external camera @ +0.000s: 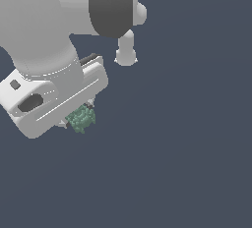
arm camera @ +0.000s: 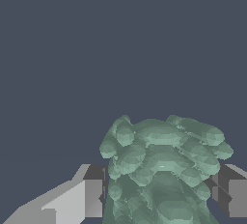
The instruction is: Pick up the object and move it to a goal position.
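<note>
The object (arm camera: 164,170) is looking bumpy, mottled green and faintly glossy; the end effector (arm camera: 161,196) is showing smooth, matt white plastic-like casing with dark grey pads (arm camera: 96,175).

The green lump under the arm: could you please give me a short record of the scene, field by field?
object: bumpy mottled green lump
position: between the two fingers of the white gripper
jaws: closed against the lump on both sides in the wrist view
surroundings: plain dark blue-grey background
other: white peg-like shape beyond the arm in the exterior view
goal marker: not identifiable
</note>
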{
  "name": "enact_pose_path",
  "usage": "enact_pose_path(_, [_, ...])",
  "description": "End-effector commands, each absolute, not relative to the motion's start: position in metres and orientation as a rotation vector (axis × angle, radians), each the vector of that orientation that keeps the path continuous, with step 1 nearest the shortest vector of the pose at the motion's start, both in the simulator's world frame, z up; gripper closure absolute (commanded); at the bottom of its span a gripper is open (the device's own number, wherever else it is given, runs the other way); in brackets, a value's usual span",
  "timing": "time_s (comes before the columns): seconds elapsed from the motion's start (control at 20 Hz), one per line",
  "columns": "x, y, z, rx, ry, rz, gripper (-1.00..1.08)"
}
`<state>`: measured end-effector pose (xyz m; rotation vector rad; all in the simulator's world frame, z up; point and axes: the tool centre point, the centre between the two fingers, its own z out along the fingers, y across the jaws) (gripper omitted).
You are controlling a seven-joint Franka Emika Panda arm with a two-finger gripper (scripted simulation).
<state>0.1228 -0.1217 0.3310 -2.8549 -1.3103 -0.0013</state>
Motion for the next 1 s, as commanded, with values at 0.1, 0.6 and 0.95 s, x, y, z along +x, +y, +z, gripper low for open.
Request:
enact_pose_path(0.1, [0.128,-0.123,0.346,-2.855,-1.310,0.000,1.08])
enact_pose_path(0.6, [0.134,-0.125,0.360,-2.855,-1.310,0.000,1.08])
enact_pose_path(0.95, [0.135,-0.125,0.362,-2.855,-1.310,0.000,1.08])
